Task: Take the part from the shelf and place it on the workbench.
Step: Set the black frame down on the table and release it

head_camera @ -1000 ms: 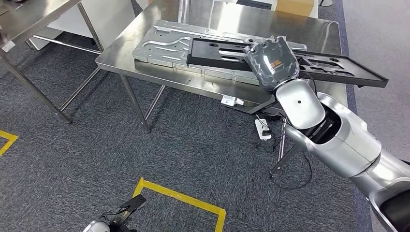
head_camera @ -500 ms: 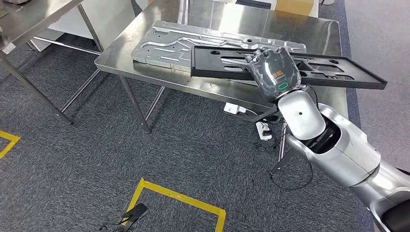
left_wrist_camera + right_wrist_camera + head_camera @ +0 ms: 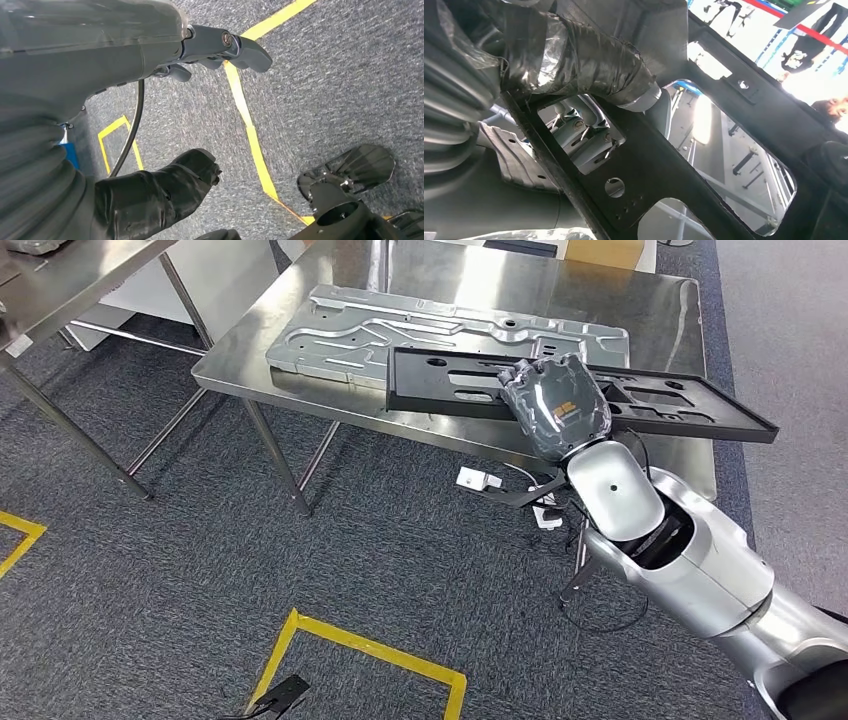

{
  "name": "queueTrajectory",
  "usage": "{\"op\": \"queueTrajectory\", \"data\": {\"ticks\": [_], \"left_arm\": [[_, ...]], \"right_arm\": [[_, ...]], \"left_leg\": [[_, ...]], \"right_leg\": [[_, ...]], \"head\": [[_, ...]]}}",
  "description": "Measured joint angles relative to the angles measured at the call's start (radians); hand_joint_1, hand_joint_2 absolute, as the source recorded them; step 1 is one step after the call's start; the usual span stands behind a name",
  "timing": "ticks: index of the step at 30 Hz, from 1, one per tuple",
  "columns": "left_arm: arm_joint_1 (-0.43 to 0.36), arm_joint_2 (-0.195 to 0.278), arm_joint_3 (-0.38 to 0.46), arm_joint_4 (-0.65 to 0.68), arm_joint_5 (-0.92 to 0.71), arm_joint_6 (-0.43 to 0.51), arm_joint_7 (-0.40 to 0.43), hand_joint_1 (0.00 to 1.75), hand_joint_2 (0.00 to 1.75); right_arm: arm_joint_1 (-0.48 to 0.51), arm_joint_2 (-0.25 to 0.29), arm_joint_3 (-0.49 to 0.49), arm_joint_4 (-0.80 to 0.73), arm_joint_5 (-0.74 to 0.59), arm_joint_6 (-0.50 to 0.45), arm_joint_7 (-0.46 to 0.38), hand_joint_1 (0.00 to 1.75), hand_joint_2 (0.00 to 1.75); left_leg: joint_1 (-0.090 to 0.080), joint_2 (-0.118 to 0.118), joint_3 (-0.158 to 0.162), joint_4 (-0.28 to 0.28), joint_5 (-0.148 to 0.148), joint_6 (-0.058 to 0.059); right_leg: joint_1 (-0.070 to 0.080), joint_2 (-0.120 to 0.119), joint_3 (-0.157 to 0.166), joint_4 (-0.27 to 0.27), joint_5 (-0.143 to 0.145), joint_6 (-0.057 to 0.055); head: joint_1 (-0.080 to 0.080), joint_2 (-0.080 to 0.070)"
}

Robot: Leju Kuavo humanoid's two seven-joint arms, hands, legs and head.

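— What is the right hand (image 3: 556,406) doing?

— It is gripping the black part (image 3: 450,382) near the middle of its long near edge. The part is a flat, dark panel with cut-outs, and it is held lengthwise above the near side of the counter (image 3: 655,310).

— Is the part sitting on the counter?

— No, the hand is holding it up. Its left end is above a silver plate (image 3: 340,335) that is resting flat on the counter, and its right end is sticking out past the counter's right edge, over the carpet (image 3: 150,580).

— And up close?

— In the right wrist view the thick, tape-wrapped thumb (image 3: 589,65) is pressing over a bar of the black part (image 3: 649,170), and through one cut-out the other fingers (image 3: 584,132) are showing curled on the far side. So the hand is closing on it from both sides.

— Where is the left hand (image 3: 150,200)?

— Hanging low by the floor. In the left wrist view its fingers are spreading apart with nothing between them, above the grey carpet (image 3: 325,100) and a yellow tape line (image 3: 250,135).

— Anything else around?

— A white power strip (image 3: 545,516) and black cables are lying on the carpet under the counter. A second steel table (image 3: 60,270) is standing at the far left.
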Motion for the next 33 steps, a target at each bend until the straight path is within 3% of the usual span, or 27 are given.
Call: {"op": "queueTrajectory", "data": {"ticks": [33], "left_arm": [[-0.014, 0.003, -0.013, 0.014, -0.001, -0.056, 0.003, 0.00, 1.75]], "right_arm": [[-0.011, 0.028, 0.024, 0.057, -0.006, 0.007, -0.025, 1.75, 1.75]], "left_leg": [[-0.002, -0.001, 0.000, 0.000, -0.001, -0.002]], "right_leg": [[-0.003, -0.004, 0.004, -0.004, 0.000, 0.000]], "head": [[0.000, 0.000]]}}
